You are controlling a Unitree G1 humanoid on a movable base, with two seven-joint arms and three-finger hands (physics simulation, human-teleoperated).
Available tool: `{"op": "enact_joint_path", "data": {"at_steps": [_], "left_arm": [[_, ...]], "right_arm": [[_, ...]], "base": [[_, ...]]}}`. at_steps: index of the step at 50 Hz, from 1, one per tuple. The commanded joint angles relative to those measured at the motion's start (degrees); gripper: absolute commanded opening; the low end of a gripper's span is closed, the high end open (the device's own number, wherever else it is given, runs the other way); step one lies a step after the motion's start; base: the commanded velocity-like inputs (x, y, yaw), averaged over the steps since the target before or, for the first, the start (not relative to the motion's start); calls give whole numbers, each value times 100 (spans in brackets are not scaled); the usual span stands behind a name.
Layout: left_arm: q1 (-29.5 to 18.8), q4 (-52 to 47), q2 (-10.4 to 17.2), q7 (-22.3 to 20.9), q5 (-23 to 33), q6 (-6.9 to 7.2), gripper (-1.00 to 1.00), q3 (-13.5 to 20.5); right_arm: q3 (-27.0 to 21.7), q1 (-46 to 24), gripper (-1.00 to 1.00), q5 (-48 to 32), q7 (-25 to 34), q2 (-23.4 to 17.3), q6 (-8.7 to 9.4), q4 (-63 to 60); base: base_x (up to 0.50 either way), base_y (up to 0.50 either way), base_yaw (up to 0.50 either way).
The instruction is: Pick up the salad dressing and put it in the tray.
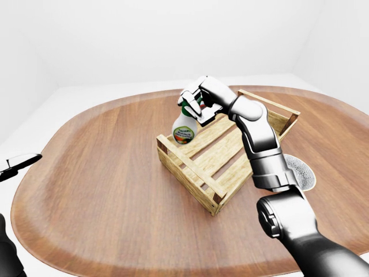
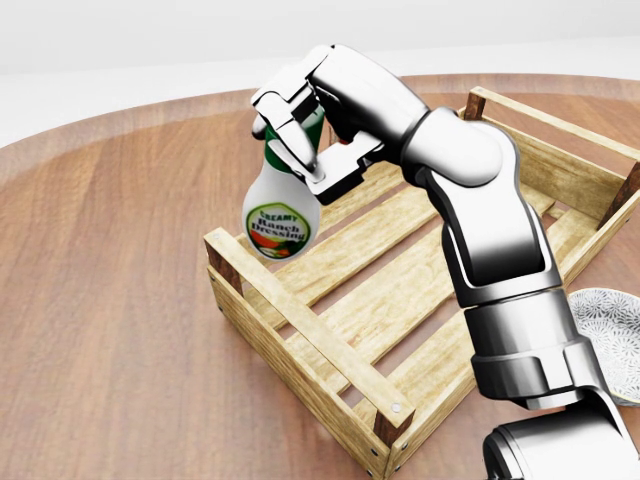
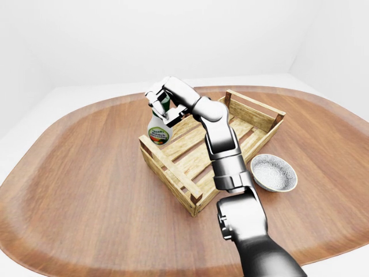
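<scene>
Aloft, metallic fingers [image 2: 300, 140] tight around glossy dressing bottle [image 2: 281, 214], above slatted wooden tray [image 2: 300, 325].

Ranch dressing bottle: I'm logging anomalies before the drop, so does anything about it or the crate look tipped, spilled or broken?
Nothing spilled or broken. The ranch dressing bottle hangs slightly tilted, gripped at its green neck by the right hand, over the wooden tray's upper-left corner in the head view. The tray sits flat, slats intact; the bowl beside it is upright.
</scene>
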Motion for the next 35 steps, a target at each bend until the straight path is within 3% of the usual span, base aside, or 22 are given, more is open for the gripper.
{"op": "enact_joint_path", "data": {"at_steps": [1,13,35], "left_arm": [[-13,13,-17,-11,44,0,100,-34],[-33,52,-60,-35,132,0,100,-136],[-30,-30,-77,-28,146,0,100,-138]], "right_arm": [[-182,230,-100,-323,0,-330,0,-306],[-349,780,-100,-300,0,-609,0,-984],[-704,1083,-100,-35,0,-1161,0,-801]], "base": [[0,0,0],[0,0,0],[0,0,0]]}}
